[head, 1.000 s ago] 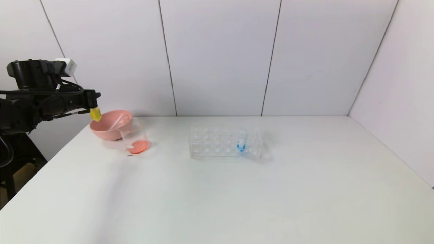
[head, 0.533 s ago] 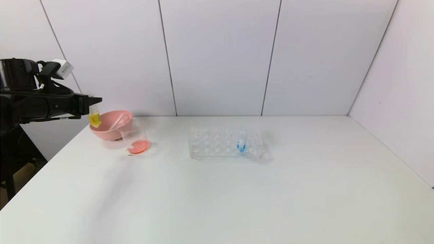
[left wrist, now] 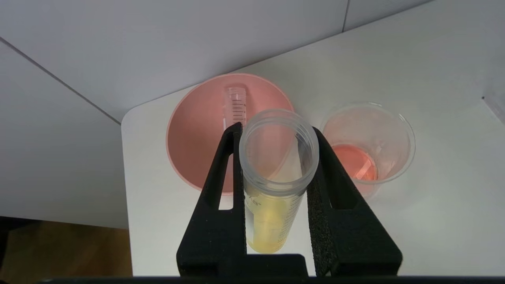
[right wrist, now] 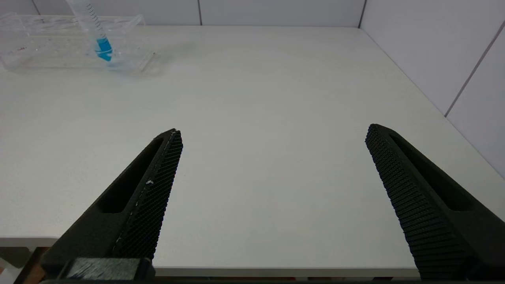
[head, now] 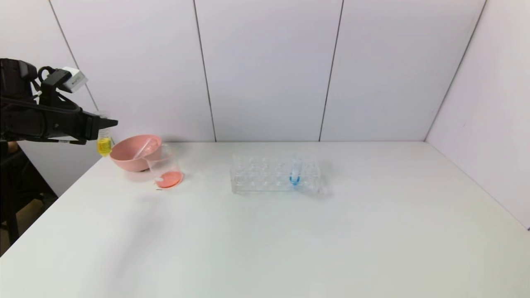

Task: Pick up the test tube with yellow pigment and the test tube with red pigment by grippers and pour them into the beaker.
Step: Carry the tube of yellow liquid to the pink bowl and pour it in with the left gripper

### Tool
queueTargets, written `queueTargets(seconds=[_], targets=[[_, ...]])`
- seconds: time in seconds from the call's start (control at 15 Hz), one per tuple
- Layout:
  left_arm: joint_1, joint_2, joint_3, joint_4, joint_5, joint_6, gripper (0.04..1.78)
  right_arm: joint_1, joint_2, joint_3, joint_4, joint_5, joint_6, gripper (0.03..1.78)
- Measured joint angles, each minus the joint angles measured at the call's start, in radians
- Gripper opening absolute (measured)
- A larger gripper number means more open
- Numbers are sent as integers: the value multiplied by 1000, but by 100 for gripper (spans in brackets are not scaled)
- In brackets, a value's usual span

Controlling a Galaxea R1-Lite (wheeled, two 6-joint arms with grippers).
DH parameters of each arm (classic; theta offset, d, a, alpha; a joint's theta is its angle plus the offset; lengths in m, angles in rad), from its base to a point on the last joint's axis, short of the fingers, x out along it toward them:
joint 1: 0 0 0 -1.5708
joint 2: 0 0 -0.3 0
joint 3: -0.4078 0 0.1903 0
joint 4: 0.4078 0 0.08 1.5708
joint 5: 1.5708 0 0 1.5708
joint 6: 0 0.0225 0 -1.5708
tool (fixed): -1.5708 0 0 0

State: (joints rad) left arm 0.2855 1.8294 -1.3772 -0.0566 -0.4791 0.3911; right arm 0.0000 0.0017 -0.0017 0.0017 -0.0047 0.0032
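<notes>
My left gripper (head: 105, 123) hangs above the table's far left corner, just left of the pink bowl (head: 134, 154), and is shut on the test tube with yellow pigment (head: 104, 145). In the left wrist view the tube (left wrist: 272, 221) stands upright between the black fingers (left wrist: 221, 177), open mouth up, yellow liquid at its bottom. The beaker (head: 165, 167) stands beside the bowl and holds red-orange liquid (left wrist: 353, 161). No test tube with red pigment in it is in view. My right gripper (right wrist: 272, 134) is open over the table's front edge, holding nothing.
An empty clear tube (left wrist: 235, 104) lies slanted in the pink bowl (left wrist: 197, 130). A clear rack (head: 275, 174) at the table's middle back holds a tube with blue liquid (head: 295, 173). The white table (head: 290, 240) ends close to the left of the bowl.
My left gripper has drawn back to the left, away from the bowl. The yellow tube has swung from tilted to upright in its grip.
</notes>
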Motion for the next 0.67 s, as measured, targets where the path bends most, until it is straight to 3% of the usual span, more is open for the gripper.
queueTargets(seconds=[0.13,0.47,0.67], targets=[[1,5,-59,113,0,72,45,0,0,0,0,0,0,170],[2,18,-109,176,-2,112,45,0,0,0,0,0,0,170],[3,27,-173,286,-2,191,45,0,0,0,0,0,0,170]])
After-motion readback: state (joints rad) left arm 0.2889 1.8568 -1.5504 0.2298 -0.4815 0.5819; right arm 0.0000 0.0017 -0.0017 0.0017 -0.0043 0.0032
